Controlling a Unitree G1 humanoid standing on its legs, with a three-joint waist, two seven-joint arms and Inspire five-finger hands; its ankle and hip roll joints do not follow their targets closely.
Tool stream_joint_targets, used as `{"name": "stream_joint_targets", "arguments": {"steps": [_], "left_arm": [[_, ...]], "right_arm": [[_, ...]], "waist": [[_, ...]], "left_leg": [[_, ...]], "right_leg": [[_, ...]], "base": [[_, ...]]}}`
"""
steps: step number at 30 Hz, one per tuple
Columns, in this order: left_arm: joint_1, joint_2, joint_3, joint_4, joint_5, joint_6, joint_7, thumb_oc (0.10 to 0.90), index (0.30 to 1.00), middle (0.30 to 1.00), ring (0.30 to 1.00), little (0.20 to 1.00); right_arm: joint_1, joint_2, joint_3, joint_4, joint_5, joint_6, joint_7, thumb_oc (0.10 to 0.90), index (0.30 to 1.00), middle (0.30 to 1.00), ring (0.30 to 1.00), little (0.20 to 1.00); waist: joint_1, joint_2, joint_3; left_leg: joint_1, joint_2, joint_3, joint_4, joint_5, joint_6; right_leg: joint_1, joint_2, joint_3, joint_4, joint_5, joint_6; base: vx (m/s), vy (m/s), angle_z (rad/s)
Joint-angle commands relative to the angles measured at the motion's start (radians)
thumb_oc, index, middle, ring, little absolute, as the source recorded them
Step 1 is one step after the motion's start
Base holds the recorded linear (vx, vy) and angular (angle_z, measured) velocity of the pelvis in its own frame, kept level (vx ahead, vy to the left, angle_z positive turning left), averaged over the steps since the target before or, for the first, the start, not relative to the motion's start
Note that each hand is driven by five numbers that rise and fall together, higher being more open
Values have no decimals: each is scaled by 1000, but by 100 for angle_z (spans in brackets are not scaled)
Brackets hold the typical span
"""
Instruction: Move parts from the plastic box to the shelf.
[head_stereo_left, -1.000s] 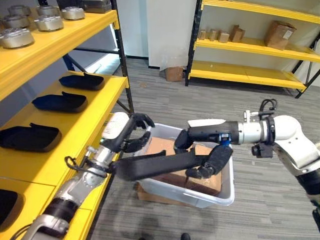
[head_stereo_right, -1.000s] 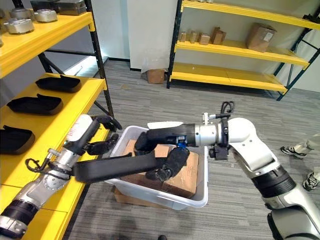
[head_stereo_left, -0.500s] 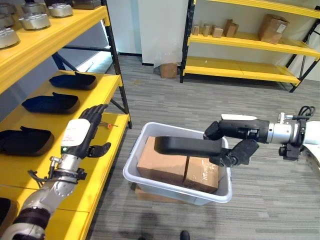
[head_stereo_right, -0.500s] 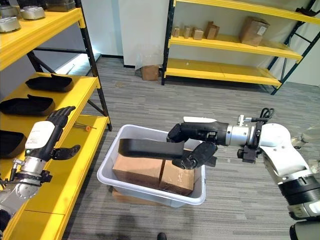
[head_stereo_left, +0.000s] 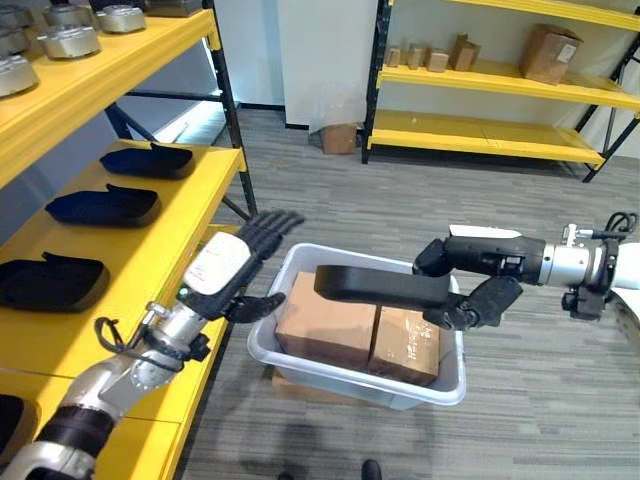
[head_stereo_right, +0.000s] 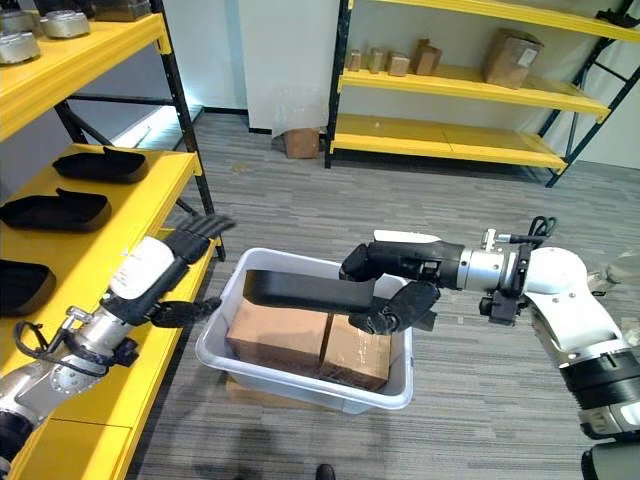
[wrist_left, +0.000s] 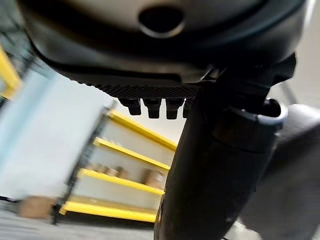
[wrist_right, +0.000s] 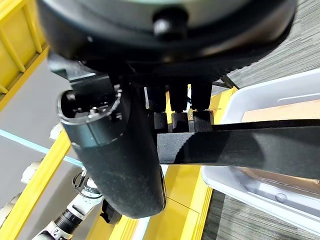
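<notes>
A long black plastic part (head_stereo_left: 380, 286) hangs level over the white plastic box (head_stereo_left: 292, 366). My right hand (head_stereo_left: 470, 290) is shut on its right end, thumb on the near side and fingers curled over the far side; the right wrist view shows the part (wrist_right: 240, 148) running out past the fingers. My left hand (head_stereo_left: 236, 264) is open with straight, spread fingers. It hovers beside the box's left rim, over the edge of the yellow shelf (head_stereo_left: 170, 250), and touches nothing. Two cardboard cartons (head_stereo_left: 328, 330) lie in the box under the part.
Four black parts (head_stereo_left: 104, 205) lie in a row on the yellow shelf at the left. Metal castings (head_stereo_left: 68, 41) stand on the shelf above, whose black upright (head_stereo_left: 232, 110) rises beside the box. Another yellow rack (head_stereo_left: 480, 135) with small cartons stands at the back.
My left hand opened, swung out over the shelf, then came back towards the box's left rim. The right hand moved the part sideways and keeps it there.
</notes>
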Motion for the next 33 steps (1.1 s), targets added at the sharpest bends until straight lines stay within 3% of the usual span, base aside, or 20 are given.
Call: {"name": "stream_joint_targets", "arguments": {"steps": [1,6,14,33], "left_arm": [[-129,34,10,-26,-215,-42,-38,900,1000,1000,1000,1000],[-134,-18,-1,-80,-337,-2,-139,900,1000,1000,1000,1000],[-154,-58,-3,-83,-344,30,-157,900,1000,1000,1000,1000],[-160,-139,-70,-83,-376,24,-253,900,1000,1000,1000,1000]], "right_arm": [[-100,-12,-60,-33,112,-81,-53,400,300,300,300,300],[-110,18,-36,-73,81,-79,-37,400,300,300,300,300],[-141,45,-10,-119,60,-59,-41,400,300,300,300,300],[-183,91,24,-219,-16,-3,-102,400,300,300,300,300]], "waist": [[24,-9,-66],[28,-10,-65],[29,-11,-68],[22,-9,-67]], "left_leg": [[44,42,-51,-7,-85,-42],[45,42,-55,-7,-83,-43],[45,44,-57,-7,-82,-46],[48,45,-50,-7,-86,-44]], "right_leg": [[45,-79,-36,37,-60,87],[48,-79,-35,37,-60,87],[47,-80,-37,41,-61,86],[44,-79,-27,42,-61,84]], "base": [[0,0,0],[0,0,0],[0,0,0],[0,0,0]]}}
